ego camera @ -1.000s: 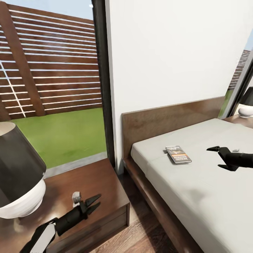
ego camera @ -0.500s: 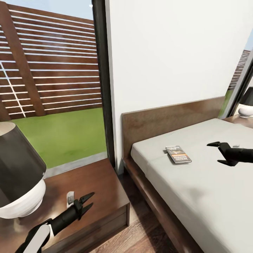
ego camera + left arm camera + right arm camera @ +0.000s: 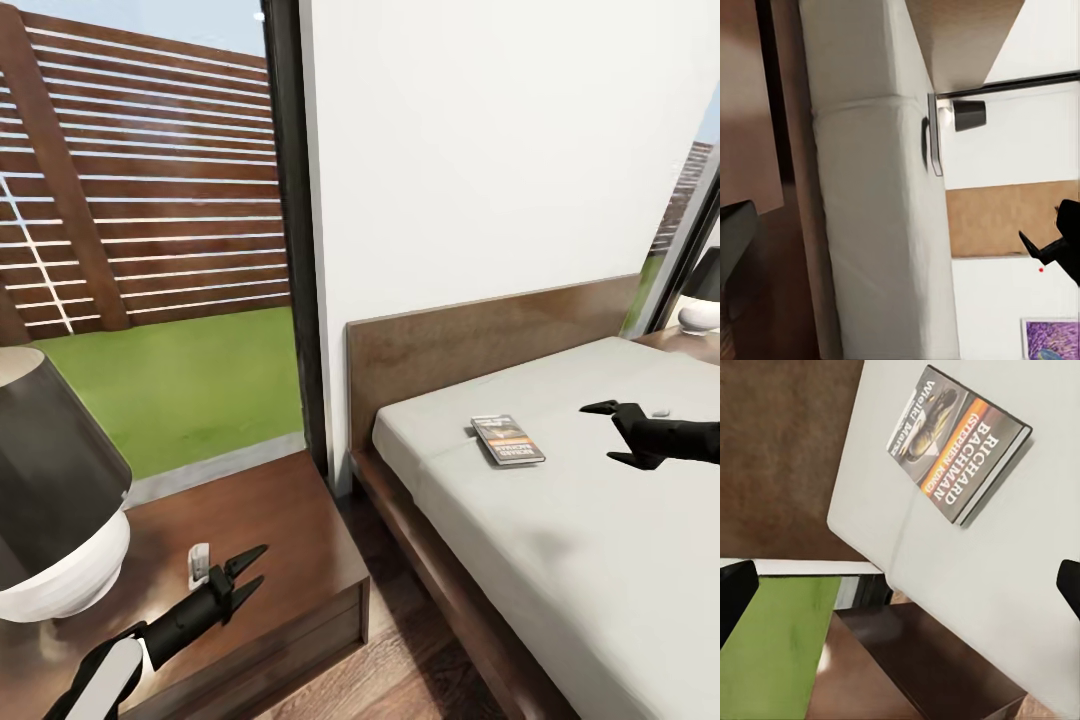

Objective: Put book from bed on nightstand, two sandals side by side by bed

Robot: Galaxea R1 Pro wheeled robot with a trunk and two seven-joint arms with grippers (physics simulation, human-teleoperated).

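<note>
While the book [image 3: 508, 440] lies on the bed [image 3: 560, 520], right end effector [image 3: 615, 434] spread beside it, left end effector [image 3: 243, 570] spread above nightstand [image 3: 290, 540]

Grey, orange-banded book [image 3: 958, 445] on off-white mattress [image 3: 560, 520]; dark brown headboard [image 3: 480, 345].

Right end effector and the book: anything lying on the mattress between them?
Nothing: the head view shows bare mattress between the open right end effector and the book.

We see the bed [image 3: 600, 560], dark wood frame and off-white mattress, with the book [image 3: 508, 439] lying flat on it near the headboard [image 3: 480, 345]. Beside it, the nightstand [image 3: 270, 540] carries a lamp [image 3: 55, 500] on its glossy top.
</note>
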